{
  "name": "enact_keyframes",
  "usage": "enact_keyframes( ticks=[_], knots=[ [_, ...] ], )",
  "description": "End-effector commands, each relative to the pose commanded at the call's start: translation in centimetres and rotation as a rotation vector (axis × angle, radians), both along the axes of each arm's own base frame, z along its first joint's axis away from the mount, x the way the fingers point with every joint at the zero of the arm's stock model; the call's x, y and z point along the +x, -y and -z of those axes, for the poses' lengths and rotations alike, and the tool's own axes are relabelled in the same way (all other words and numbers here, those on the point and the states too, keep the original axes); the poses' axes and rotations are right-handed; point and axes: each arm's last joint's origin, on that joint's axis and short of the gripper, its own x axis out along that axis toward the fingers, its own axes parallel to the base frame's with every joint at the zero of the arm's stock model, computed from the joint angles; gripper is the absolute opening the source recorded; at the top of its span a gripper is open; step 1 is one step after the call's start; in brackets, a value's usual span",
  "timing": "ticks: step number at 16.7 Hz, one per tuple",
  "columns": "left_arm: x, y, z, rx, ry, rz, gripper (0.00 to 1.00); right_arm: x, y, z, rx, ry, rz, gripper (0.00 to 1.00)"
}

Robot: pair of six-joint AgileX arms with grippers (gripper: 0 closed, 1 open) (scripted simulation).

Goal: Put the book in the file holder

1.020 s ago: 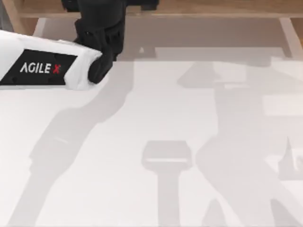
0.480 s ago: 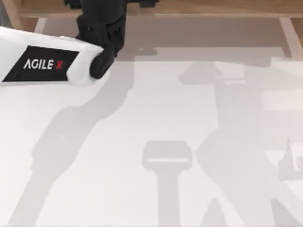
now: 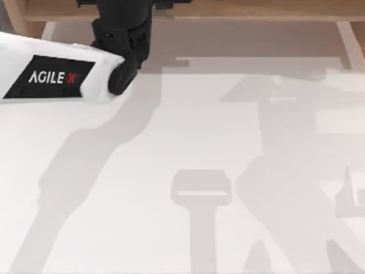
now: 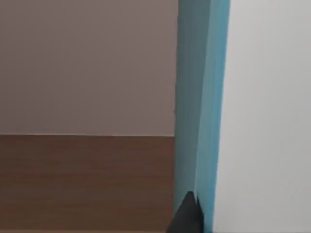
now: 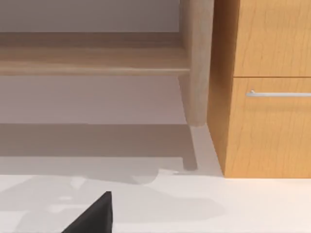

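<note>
The left arm reached across the white table from the top view's left side, up toward the wooden shelf board at the far edge. Its dark wrist end sat right at that edge, so the left gripper was tucked up there. In the left wrist view the book stood up tall and thin, with its teal cover toward the camera and a white face beside it. One dark fingertip touched the bottom of the book, so the left gripper was most likely squeezed shut on the book, though the other finger was hidden. The book was held upright like that, I think, so it could slide down on its thin edge into a narrow slot. A brown wooden surface lay behind and below the book; it may have been part of the file holder, but that was too hard to tell. The right gripper was low over the table, parked well away from the work. It faced a wooden cabinet with a silver handle. I could not tell if it was open or closed.
</note>
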Motion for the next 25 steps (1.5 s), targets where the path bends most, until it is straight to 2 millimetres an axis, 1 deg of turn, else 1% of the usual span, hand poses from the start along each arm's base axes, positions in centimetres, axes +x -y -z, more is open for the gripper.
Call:
enact_keyframes(
  ticks=[2, 3, 11, 16, 20, 22, 25],
  knots=[
    [0.0, 0.0, 0.0, 0.0, 0.0, 0.0, 0.02, 0.0, 0.0, 0.0, 0.0, 0.0, 0.0, 1.0],
    [0.0, 0.0, 0.0, 0.0, 0.0, 0.0, 0.0, 0.0, 0.0, 0.0, 0.0, 0.0, 0.0, 1.0],
    [-0.1, 0.1, 0.0, 0.001, 0.001, 0.002, 0.0, 0.0, 0.0, 0.0, 0.0, 0.0, 0.0, 1.0],
    [-0.1, 0.1, -1.5, 0.001, 0.001, 0.002, 0.0, 0.0, 0.0, 0.0, 0.0, 0.0, 0.0, 1.0],
    [-0.1, 0.1, -1.3, 0.005, -0.004, 0.002, 0.0, 0.0, 0.0, 0.0, 0.0, 0.0, 0.0, 1.0],
    [-0.4, 0.1, -1.6, 0.026, 0.0, 0.011, 0.0, 0.0, 0.0, 0.0, 0.0, 0.0, 0.0, 1.0],
    [-2.0, -0.2, -2.4, 0.132, -0.001, 0.047, 0.0, 0.0, 0.0, 0.0, 0.0, 0.0, 0.0, 1.0]
  ],
)
